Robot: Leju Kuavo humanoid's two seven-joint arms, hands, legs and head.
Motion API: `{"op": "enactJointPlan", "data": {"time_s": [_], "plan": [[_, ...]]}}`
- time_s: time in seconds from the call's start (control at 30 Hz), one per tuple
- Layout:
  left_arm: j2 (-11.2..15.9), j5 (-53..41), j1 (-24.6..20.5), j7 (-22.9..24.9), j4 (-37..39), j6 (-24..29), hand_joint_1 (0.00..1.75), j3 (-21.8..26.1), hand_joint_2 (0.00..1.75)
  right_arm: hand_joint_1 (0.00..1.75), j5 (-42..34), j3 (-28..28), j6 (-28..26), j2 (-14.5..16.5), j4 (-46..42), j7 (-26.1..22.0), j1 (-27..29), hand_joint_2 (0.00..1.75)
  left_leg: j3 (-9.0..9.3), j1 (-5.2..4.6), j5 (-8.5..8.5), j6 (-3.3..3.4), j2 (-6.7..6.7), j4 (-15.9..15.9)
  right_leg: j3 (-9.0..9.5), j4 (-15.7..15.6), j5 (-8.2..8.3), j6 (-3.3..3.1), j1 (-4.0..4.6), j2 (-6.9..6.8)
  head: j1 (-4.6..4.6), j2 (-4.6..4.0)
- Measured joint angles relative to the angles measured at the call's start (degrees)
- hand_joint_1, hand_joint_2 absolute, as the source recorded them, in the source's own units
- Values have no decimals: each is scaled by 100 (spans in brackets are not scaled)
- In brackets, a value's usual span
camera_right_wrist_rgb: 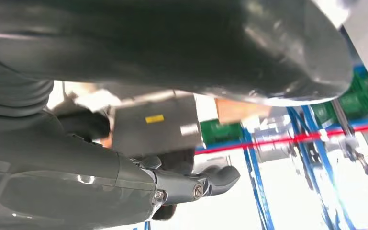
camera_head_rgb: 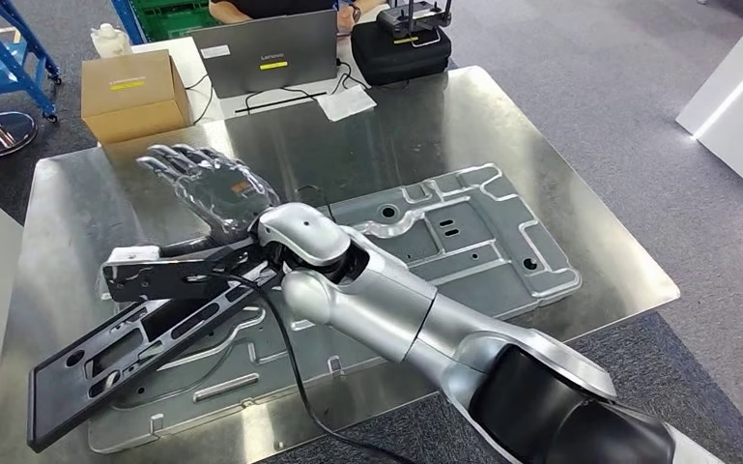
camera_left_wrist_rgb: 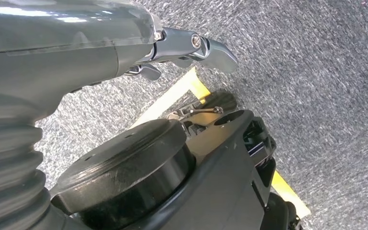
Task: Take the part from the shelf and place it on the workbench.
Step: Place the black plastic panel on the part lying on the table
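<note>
The right hand reaches across the workbench with its palm flat and its fingers spread apart, holding nothing; it hovers over the bare steel just beyond the far left end of the parts. Its silver forearm comes in from the lower right and crosses over the metal. Just below the wrist lies the black plastic part, a long slotted frame set at a slant, its upper end next to the wrist camera bracket and its lower end reaching the near left edge of the workbench. It rests on top of a flat silver stamped metal plate with holes and raised ribs, which stretches across the middle of the bench toward the right. At the far side of the workbench stand a cardboard box with a yellow label, a grey laptop, a sheet of white paper and a black case; a person's arms show behind the laptop. The left hand hangs over grey carpet crossed by a yellow floor line, its fingers loosely bent with nothing in them; whether it is relaxed or clenched I cannot tell.
</note>
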Motion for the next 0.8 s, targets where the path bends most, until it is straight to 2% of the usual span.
{"op": "enactJointPlan", "data": {"time_s": [0.43, 0.57, 0.8], "plan": [[2, -163, -11, 6, 0, 15, 0, -39, 175, 0, 131, -189, -449, -107, 61, -53, -214, 0, 0, -1, 0, 0, 0, 0, -1, -1, 0, 0, -1, -1, -1, 0], [2, -93, -11, -64, 0, -39, 0, -39, 0, 0, 178, -251, -629, -133, 199, -239, -101, 0, 0, 0, 0, 0, 0, 0, -1, 0, 0, 0, 0, -1, 0, 0], [0, 4, -13, -337, 0, -177, 0, -38, 0, 0, 393, -276, -779, -197, 298, -289, 214, 0, -1, 0, -1, 0, 0, 0, -2, 0, 0, 0, -1, 0, 0, -1]]}}
